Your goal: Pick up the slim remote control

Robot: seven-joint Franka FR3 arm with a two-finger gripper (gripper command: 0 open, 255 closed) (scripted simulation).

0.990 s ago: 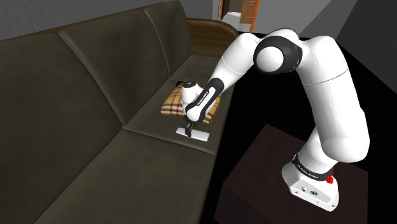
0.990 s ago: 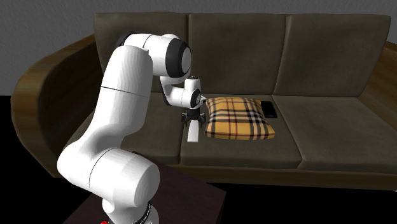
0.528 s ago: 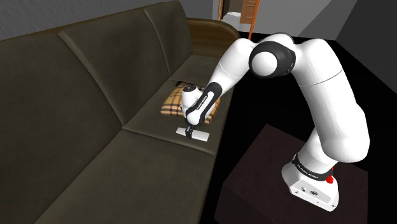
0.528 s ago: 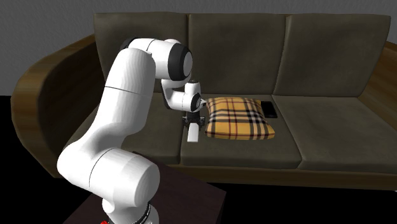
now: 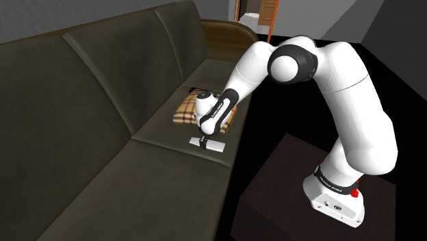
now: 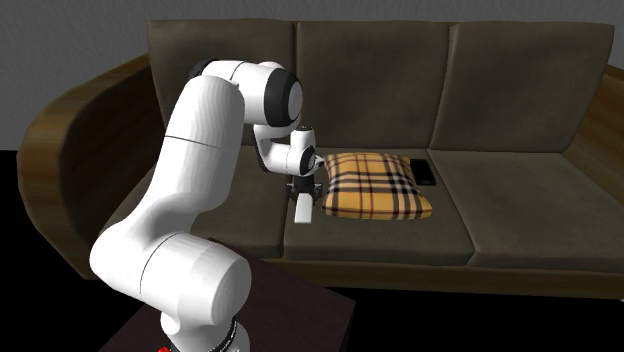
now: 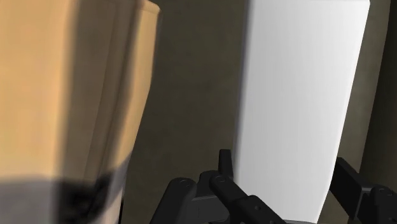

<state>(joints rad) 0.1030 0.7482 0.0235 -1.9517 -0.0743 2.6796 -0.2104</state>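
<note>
– Over the last second the arm's elbow had sunk a little and the gripper [image 6: 301, 192] had come lower over the seat. In the final half-second nothing shifted.
– Where was the slim remote control [image 6: 303, 210]?
– Flat on the dark sofa [image 6: 400, 60], on the middle seat close to its seam with the seat on the second exterior view's left. It was drawn plain white, and the gripper pointed straight down onto it.
– And to the right of it?
– A plaid cushion [image 6: 375, 185] lay just beside it, with a flat black object [image 6: 424, 172] at the cushion's far corner.
– The fingers [image 7: 224, 167]?
– Spread apart. The wrist view had one at each long edge of the remote, straddling its width, with a thin gap showing, so they weren't clasping it.
</note>
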